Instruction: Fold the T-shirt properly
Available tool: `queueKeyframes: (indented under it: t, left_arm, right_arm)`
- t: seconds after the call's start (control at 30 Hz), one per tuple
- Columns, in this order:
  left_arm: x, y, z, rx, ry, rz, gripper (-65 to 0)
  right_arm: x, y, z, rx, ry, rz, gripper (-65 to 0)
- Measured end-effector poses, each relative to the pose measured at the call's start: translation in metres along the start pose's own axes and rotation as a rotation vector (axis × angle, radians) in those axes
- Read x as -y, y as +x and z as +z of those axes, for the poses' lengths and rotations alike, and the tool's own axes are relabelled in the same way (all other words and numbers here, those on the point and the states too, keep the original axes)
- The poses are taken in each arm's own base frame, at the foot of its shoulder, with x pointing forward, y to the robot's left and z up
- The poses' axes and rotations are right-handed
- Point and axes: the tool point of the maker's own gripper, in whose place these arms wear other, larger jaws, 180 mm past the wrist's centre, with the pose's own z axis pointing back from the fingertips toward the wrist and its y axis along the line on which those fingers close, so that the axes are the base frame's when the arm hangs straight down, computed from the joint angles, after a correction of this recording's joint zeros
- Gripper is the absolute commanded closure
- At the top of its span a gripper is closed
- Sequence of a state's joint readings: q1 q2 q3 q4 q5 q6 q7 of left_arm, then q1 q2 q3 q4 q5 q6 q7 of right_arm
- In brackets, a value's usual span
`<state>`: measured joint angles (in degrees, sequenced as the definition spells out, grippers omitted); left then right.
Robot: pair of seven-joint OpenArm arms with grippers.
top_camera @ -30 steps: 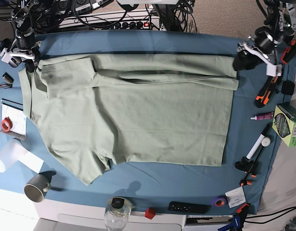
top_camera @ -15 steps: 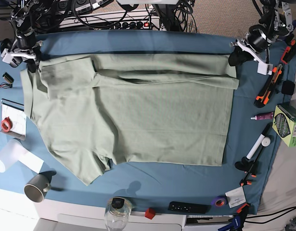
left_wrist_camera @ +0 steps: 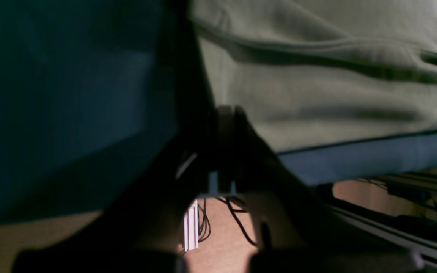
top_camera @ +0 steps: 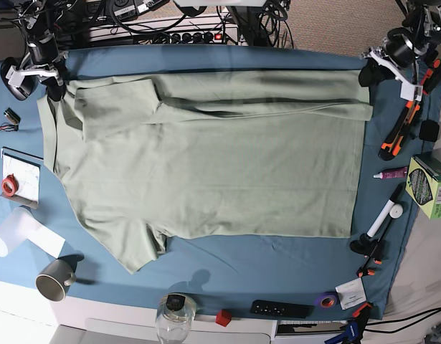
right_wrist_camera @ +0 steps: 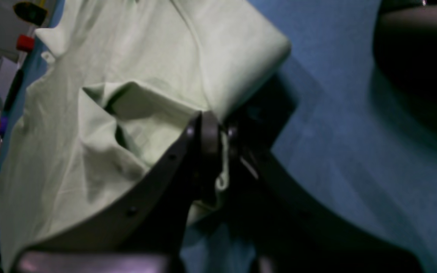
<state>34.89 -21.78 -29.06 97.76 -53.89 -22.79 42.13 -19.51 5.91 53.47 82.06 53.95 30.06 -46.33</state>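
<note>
The T-shirt lies spread on the blue cloth with its long axis running across the table in the base view: collar and sleeves toward that view's left, hem toward its right. Its far long edge is already doubled over toward the middle, making a narrow folded band along the top.

The right gripper sits at the far corner on the collar end, and the right wrist view shows its jaws closed on a pinch of the pale green fabric. The left gripper sits at the far corner on the hem end; its wrist view is dark, the jaws look drawn together right at the shirt's edge, but I cannot tell whether fabric is between them.

So each arm is at one end of the same far edge, and the rest of the shirt lies on the near side of both. The coming move probably turns on opening both grippers at the far corners, leaving that edge about where it is
</note>
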Motion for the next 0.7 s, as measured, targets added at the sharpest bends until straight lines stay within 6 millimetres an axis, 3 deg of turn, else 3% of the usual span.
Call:
queueKeyframes:
  t: [0.37,0.7]
  left_arm:
    - [-0.003,-0.012,0.008,-0.022,0.005,0.015,0.0]
    - [-0.005,-0.020,0.014,-0.039,0.011,0.018,0.0]
  right_arm:
    - [0.018,-0.014,0.027,-0.033,-0.024,-0.006,0.0]
    - [0.025,-0.018,0.037,-0.048,-0.038,0.000,0.0]
